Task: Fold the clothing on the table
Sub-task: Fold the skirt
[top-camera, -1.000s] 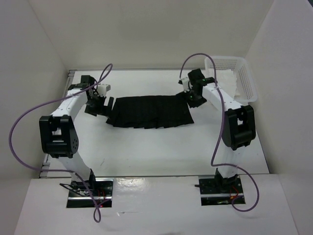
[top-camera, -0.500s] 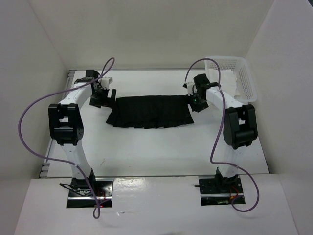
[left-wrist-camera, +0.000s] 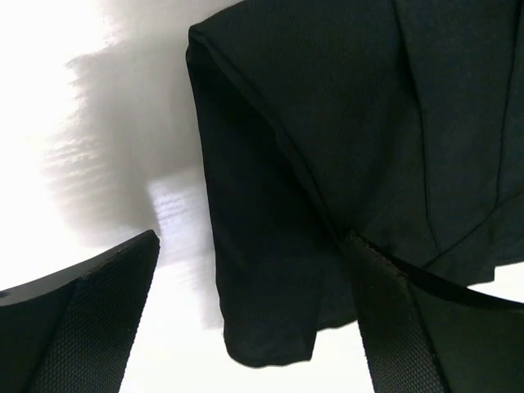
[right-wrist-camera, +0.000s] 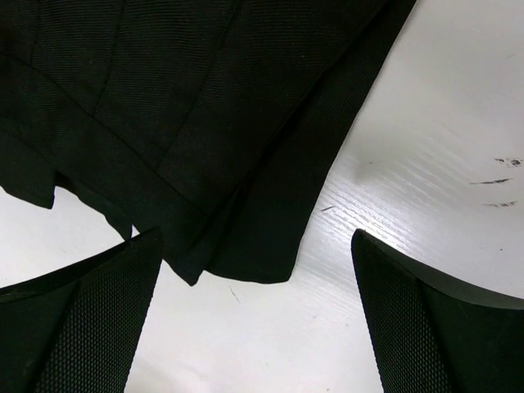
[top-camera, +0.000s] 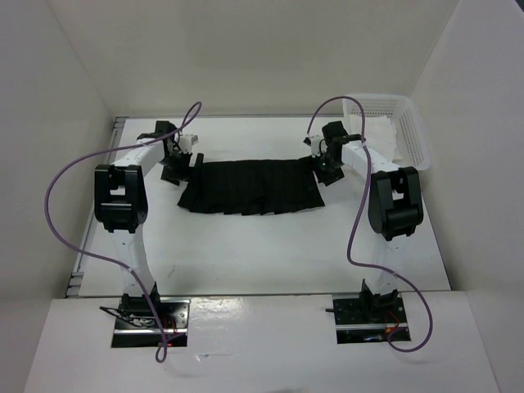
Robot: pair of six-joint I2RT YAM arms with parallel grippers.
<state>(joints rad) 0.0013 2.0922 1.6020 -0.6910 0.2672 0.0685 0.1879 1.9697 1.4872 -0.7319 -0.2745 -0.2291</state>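
White table (top-camera: 246,254): it is filling my overhead view, with a thin grey rail (top-camera: 79,270) running along its left edge.
Left gripper (top-camera: 182,165): it is hanging over the skirt's left end with its jaws standing wide apart and nothing between them being held.
Left wrist view: I am watching the two black fingers (left-wrist-camera: 82,327) framing a folded corner of the fabric. The right-hand finger is overlapping the cloth in the picture, and I cannot tell whether it is touching.
Skirt (top-camera: 252,187): the black pleated piece is lying spread flat across the far half of the table, stretching sideways between the two grippers, with its uneven pleated edge facing the arm bases.
Right gripper (top-camera: 326,168): it is hovering at the skirt's right end, jaws also spread wide and gripping nothing.
Right wrist view: I am seeing the skirt's corner pointing down between the fingers (right-wrist-camera: 426,327), nearer the left one, with bare table and a few small dark scuffs (right-wrist-camera: 501,170) showing to the right.
Basket (top-camera: 413,131): the white perforated basket is sitting at the far right corner, apart from the skirt.
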